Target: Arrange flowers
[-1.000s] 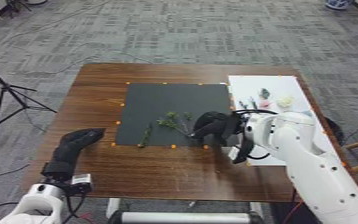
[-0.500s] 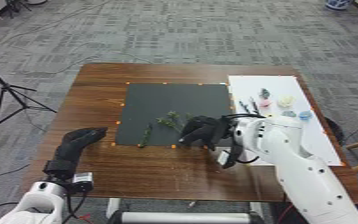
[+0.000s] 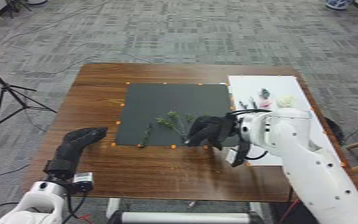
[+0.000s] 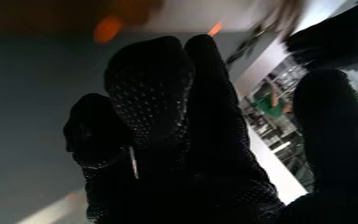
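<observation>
Table edges: the brown table (image 3: 158, 175) has a dark mat (image 3: 149, 100) around its middle, with a narrow strip of wood toward the far edge and a wider band toward the near edge.
Right side: a white board (image 3: 262, 82) runs along the table's right edge, close beside the mat, from near the far right corner toward the near one.
Room beside the mat: brown wood lies between the mat and the table's left edge; the right arm (image 3: 286, 135) comes in over the table's near right part and covers some of the board.
Right hand: over the mat's near right corner, fingers (image 4: 149, 90) extended, thumb (image 4: 331, 120) well apart from them; whether it has hold of a stem I cannot tell.
Left hand (image 3: 85, 136): over the table's left side, fingertips close beside the mat, loosely open, nothing seen in its hold.
Green sprigs (image 3: 168, 121): on the mat toward its near edge, thin-stemmed with small branching heads, just beside the right hand.
Dark sprig (image 3: 146, 136): slim and straight, near the mat's near left corner.
Flowers on the board: one pink bloom (image 3: 265, 104), one pale cream bloom (image 3: 286, 101), and a dark, narrow head (image 3: 264, 93) toward the far edge.
</observation>
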Available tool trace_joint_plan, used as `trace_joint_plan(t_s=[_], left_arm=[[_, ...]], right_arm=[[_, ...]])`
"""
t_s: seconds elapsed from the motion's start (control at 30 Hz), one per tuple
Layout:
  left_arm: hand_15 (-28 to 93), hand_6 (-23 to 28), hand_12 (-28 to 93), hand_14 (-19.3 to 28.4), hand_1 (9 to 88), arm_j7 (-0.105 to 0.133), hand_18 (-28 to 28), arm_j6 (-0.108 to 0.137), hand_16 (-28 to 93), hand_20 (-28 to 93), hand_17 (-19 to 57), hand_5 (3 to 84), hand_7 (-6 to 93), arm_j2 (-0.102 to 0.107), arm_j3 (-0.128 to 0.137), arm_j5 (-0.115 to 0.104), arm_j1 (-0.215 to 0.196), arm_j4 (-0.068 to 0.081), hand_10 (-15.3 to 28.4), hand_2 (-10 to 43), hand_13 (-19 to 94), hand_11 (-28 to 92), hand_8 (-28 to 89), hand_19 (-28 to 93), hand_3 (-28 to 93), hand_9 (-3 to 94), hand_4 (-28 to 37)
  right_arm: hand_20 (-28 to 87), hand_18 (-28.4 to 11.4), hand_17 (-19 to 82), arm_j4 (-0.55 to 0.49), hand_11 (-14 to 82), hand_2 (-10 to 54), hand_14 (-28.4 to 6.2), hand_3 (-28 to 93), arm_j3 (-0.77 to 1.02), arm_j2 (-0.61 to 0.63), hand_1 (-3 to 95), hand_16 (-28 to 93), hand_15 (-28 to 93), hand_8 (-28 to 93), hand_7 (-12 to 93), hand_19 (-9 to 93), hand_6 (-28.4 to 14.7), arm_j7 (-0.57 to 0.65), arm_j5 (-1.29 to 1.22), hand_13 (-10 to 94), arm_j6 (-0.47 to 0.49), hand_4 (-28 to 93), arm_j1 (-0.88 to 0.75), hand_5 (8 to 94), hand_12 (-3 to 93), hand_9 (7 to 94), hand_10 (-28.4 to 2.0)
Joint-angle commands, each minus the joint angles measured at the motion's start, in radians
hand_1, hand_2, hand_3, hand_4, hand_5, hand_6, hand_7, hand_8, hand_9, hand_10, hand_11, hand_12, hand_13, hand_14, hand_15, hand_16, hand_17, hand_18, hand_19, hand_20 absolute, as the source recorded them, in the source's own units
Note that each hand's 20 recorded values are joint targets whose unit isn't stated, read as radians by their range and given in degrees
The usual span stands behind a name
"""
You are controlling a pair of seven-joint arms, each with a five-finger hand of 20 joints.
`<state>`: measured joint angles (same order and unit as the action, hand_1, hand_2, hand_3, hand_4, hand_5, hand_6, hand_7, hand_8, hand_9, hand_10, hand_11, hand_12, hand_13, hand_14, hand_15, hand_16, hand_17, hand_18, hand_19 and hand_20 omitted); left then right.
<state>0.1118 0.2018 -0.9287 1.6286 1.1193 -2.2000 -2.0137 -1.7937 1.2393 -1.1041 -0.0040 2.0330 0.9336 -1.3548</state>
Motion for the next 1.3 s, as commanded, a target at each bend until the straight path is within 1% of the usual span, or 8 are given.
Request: trace_joint_plan(t_s=[0.03, 0.2, 0.23, 0.27, 0.5, 0.63, 1.13, 1.3], left_arm=[[16, 3.3, 12, 15.7, 26.8, -0.017, 13.8, -0.01, 2, 18, 0.5, 49.7, 18.2, -0.016, -0.008, 0.003, -0.013, 0.005, 13.3, -0.9, 33, 20, -8, 13, 70, 45.4, -24.5], [16, 3.3, 12, 15.7, 26.8, -0.015, 13.8, -0.003, 2, 18, 0.5, 49.7, 18.3, -0.019, 0.001, -0.001, -0.027, -0.001, 13.3, -1.0, 33, 20, -8, 13, 70, 45.4, -24.4], [16, 3.2, 12, 15.7, 26.8, -0.014, 13.8, -0.007, 2, 18, 0.5, 49.7, 18.3, -0.018, -0.003, -0.001, -0.017, 0.004, 13.3, -1.0, 33, 20, -8, 13, 70, 45.4, -24.4], [16, 3.2, 12, 15.7, 26.8, -0.016, 13.8, -0.005, 2, 18, 0.5, 49.7, 18.3, -0.02, -0.002, 0.0, -0.021, 0.002, 13.3, -1.0, 33, 20, -8, 13, 70, 45.4, -24.4], [16, 3.3, 12, 15.7, 26.8, -0.014, 13.8, -0.013, 2, 18, 0.5, 49.8, 18.3, -0.022, -0.003, 0.003, -0.018, 0.002, 13.3, -1.0, 33, 20, -8, 13, 70, 45.4, -24.5], [16, 3.3, 12, 15.7, 26.8, -0.014, 13.8, -0.008, 2, 18, 0.5, 49.8, 18.3, -0.023, -0.003, 0.001, -0.022, 0.001, 13.3, -1.0, 33, 20, -9, 13, 70, 45.4, -24.5], [16, 3.3, 12, 15.6, 26.8, -0.017, 13.8, -0.015, 2, 18, 0.5, 49.7, 18.3, -0.025, -0.017, 0.001, 0.0, 0.012, 13.3, -1.0, 33, 20, -8, 13, 70, 45.4, -24.5], [16, 3.2, 12, 15.7, 26.7, -0.019, 13.8, -0.016, 2, 18, 0.5, 49.6, 18.3, -0.025, -0.013, 0.003, -0.007, 0.007, 13.3, -1.0, 33, 20, -8, 13, 70, 45.4, -24.5]], right_arm=[[51, -20.8, 53, 0.067, 8.6, 9.9, -6.5, 62, -0.022, -0.001, 17.9, 29, 54, -4, 20, 93, -4.5, -0.003, 0.107, 90, -0.058, -13, 0.028, 56.8, 12.8, 63.2, -13.1], [51, -20.9, 53, 0.094, 8.4, 9.9, -6.5, 62, -0.039, -0.027, 18.0, 30, 54, -4, 18, 93, -4.3, -0.016, 0.13, 89, -0.044, -13, 0.029, 56.7, 12.7, 62.7, -13.2], [51, -20.9, 53, 0.091, 8.4, 9.9, -6.5, 61, -0.041, -0.028, 18.1, 30, 54, -4, 17, 93, -4.3, -0.014, 0.124, 89, -0.048, -13, 0.029, 56.7, 12.7, 62.6, -13.2], [51, -20.9, 53, 0.094, 8.4, 10.0, -6.5, 61, -0.043, -0.036, 18.1, 29, 54, -4, 17, 93, -4.3, -0.019, 0.125, 89, -0.043, -13, 0.033, 56.6, 12.7, 62.6, -13.2], [51, -20.9, 52, 0.073, 8.4, 10.0, -6.5, 61, -0.054, -0.058, 18.1, 29, 54, -4, 16, 93, -3.8, -0.041, 0.122, 89, -0.034, -13, 0.04, 56.2, 12.6, 62.5, -13.2], [51, -21.0, 52, 0.067, 8.4, 10.0, -6.5, 61, -0.058, -0.068, 18.1, 29, 54, -4, 16, 93, -3.8, -0.049, 0.113, 89, -0.021, -13, 0.044, 56.2, 12.6, 62.5, -13.1], [51, -21.0, 52, 0.068, 8.4, 10.1, -6.6, 61, -0.072, -0.108, 18.0, 29, 54, -3, 15, 93, -3.9, -0.071, 0.11, 89, -0.012, -13, 0.06, 56.1, 12.6, 62.4, -13.2], [51, -21.0, 52, 0.043, 8.4, 10.0, -6.5, 61, -0.052, -0.072, 17.9, 29, 54, -3, 15, 93, -3.7, -0.068, 0.117, 89, 0.005, -13, 0.053, 56.0, 12.6, 62.3, -13.1]])
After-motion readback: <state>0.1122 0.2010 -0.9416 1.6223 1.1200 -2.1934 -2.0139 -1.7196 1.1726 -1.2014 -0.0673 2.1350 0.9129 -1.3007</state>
